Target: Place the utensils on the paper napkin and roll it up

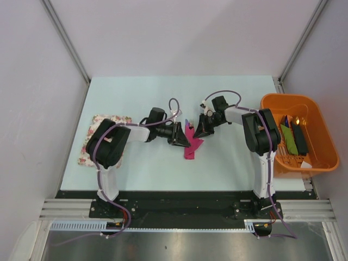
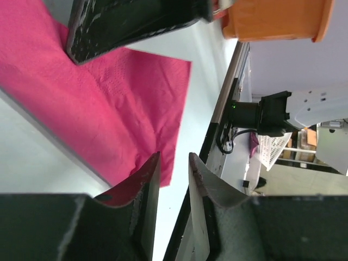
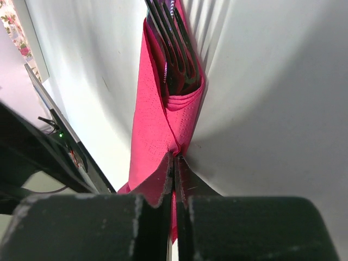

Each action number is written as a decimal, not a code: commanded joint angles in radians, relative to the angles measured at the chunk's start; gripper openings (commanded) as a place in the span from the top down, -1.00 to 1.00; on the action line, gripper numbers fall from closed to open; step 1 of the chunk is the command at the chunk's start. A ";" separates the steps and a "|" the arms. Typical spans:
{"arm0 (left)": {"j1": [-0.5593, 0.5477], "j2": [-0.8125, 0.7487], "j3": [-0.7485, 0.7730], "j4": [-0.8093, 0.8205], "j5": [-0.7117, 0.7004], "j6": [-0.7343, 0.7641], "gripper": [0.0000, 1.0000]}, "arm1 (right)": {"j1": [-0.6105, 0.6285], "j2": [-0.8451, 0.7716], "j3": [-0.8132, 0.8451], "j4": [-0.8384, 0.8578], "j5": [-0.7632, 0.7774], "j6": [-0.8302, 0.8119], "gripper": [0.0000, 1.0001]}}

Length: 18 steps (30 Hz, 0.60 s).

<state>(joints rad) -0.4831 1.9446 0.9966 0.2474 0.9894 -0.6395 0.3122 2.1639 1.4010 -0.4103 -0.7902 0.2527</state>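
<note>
Right wrist view: the right gripper (image 3: 175, 160) pinches the thin magenta-pink paper napkin (image 3: 152, 125) folded around dark slender utensils (image 3: 174, 49), while the left gripper (image 2: 174, 159) stands narrowly parted, gripping nothing.

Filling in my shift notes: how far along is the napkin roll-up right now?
Done: the utensils lie inside the paper napkin, which is folded over them. In hand: the right gripper is shut on the fold; the left gripper hovers at the napkin's edge, jaws slightly apart. Left: only one loose fold shows, so the rolling remains.
</note>
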 commanded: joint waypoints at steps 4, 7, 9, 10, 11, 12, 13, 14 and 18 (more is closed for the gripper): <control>-0.066 0.085 0.001 0.092 -0.015 -0.063 0.42 | 0.001 0.027 -0.019 0.034 0.060 -0.016 1.00; -0.069 0.132 -0.009 0.079 -0.021 -0.037 0.48 | -0.004 0.024 -0.017 0.036 0.063 -0.021 1.00; -0.075 0.151 0.000 0.031 -0.034 0.012 0.52 | -0.007 0.024 -0.019 0.033 0.066 -0.020 1.00; -0.078 0.158 0.008 -0.044 -0.046 0.073 0.53 | -0.008 0.022 -0.019 0.034 0.066 -0.020 1.00; -0.080 0.169 0.013 -0.068 -0.055 0.092 0.54 | -0.010 0.022 -0.017 0.031 0.068 -0.020 1.00; -0.078 0.175 0.010 -0.079 -0.060 0.103 0.55 | -0.010 0.020 -0.017 0.033 0.068 -0.020 1.00; -0.078 0.177 0.011 -0.103 -0.070 0.142 0.56 | -0.010 0.019 -0.016 0.033 0.066 -0.020 1.00; -0.080 0.178 0.010 -0.127 -0.078 0.156 0.58 | -0.012 0.019 -0.014 0.033 0.066 -0.020 1.00; -0.072 0.194 -0.004 -0.138 -0.103 0.164 0.65 | -0.016 0.010 0.016 0.004 0.051 -0.013 0.99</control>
<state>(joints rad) -0.5526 2.0861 1.0172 0.2417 0.9726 -0.5823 0.3061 2.1639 1.3964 -0.4030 -0.7952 0.2535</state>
